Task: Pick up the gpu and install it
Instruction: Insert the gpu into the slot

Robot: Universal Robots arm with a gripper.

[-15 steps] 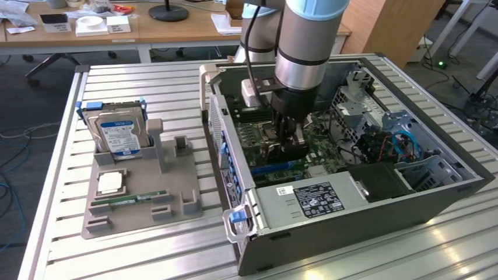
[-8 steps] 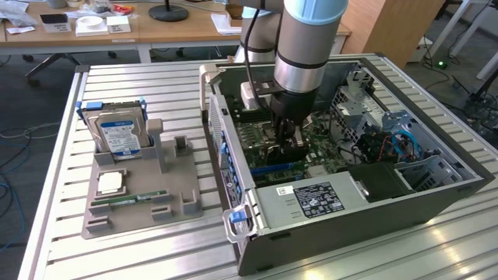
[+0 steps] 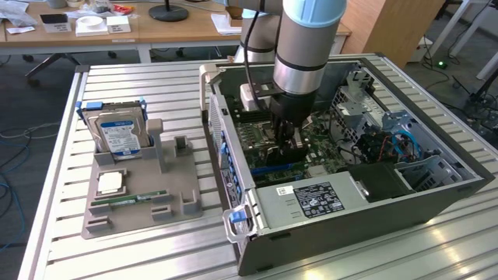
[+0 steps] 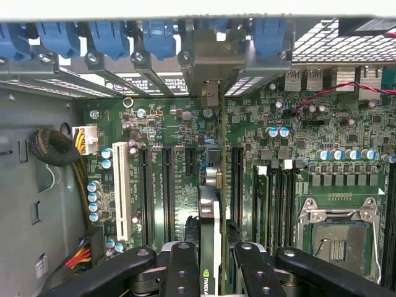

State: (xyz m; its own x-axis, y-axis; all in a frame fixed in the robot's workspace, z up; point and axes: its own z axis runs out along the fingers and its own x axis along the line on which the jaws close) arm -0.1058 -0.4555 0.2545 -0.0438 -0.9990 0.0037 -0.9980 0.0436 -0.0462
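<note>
My gripper [image 3: 286,140] reaches down into the open computer case [image 3: 435,192], shut on the gpu [image 3: 279,156], a thin black card held upright over the motherboard. The wrist view looks along the gpu [image 4: 209,204] edge-on: a narrow strip between my two black fingers [image 4: 182,266], with a small logo near the grip and its metal bracket end up against the rear slot wall. The card stands in line with the dark expansion slots [image 4: 167,185]. Whether its lower edge sits in a slot is hidden. My gripper [image 4: 215,263] clamps it from both sides.
A grey parts stand [image 3: 132,198] on the exterior view's left holds a silver hard drive [image 3: 116,137], a green RAM stick [image 3: 128,200] and a white chip [image 3: 111,182]. Inside the case are the power supply [image 3: 307,201], CPU socket [image 4: 337,238], blue slot latches [image 4: 111,37] and cable bundles [image 4: 52,148].
</note>
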